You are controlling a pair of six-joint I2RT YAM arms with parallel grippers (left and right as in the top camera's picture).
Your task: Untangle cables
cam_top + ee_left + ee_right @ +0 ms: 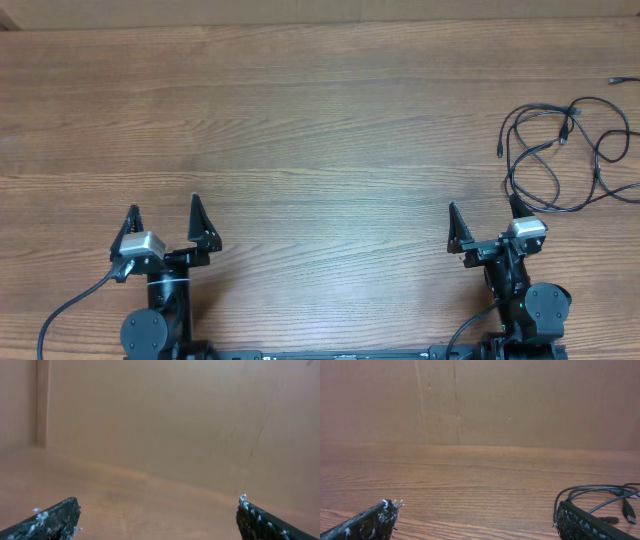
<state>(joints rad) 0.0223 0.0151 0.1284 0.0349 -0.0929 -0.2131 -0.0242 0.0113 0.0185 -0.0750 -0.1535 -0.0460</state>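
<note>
Trouble sits with the thin black looped cables [562,138], tangled at the far right edge of the brown wooden table [320,120] just beyond the wide-open, empty right gripper [483,203], left gripper [164,203] equally agape: pinch several strands and the knot may tighten.

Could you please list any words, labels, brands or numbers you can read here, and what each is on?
None: no readable text shows on the cables, the table, the left gripper or the right gripper in any view.
</note>
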